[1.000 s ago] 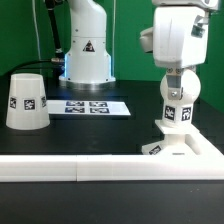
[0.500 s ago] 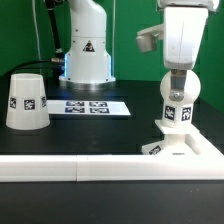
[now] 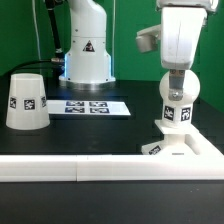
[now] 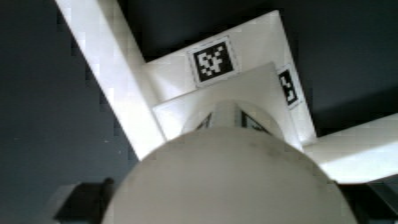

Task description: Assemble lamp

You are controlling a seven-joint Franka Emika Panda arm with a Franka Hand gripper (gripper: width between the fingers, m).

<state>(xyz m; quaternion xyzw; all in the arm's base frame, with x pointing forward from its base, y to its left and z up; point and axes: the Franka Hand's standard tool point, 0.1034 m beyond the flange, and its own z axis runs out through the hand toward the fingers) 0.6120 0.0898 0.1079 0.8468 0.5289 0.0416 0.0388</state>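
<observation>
The white ball-shaped bulb stands upright by its tagged neck on the flat square base at the exterior view's right. My gripper comes straight down from above and is shut on the bulb's ball. In the wrist view the bulb fills the foreground between the dark fingers, with the base and its tags below. The truncated-cone shade stands alone at the exterior view's left, wide end down.
The marker board lies flat mid-table between shade and base. A white rail runs along the front edge and turns along the exterior view's right, beside the base. The arm's pedestal stands at the back.
My wrist has turned about its vertical axis while staying on the bulb; its side housing now points toward the exterior view's left. Bulb, base and shade stay in place.
</observation>
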